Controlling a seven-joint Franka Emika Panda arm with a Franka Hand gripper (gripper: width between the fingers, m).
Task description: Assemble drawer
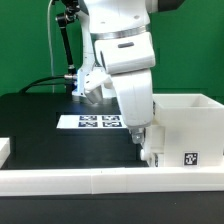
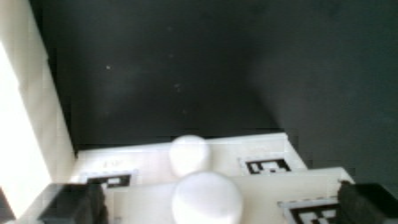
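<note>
1. We see the gripper (image 1: 141,138) hanging just beside the drawer housing (image 1: 188,128), on its exterior-view left.
2. Its fingers (image 2: 75,203) stand spread wide, holding nothing.
3. The marker board (image 1: 98,122) lies near the housing, beyond the arm.
4. The housing rests against the white rail (image 1: 110,180).
</note>
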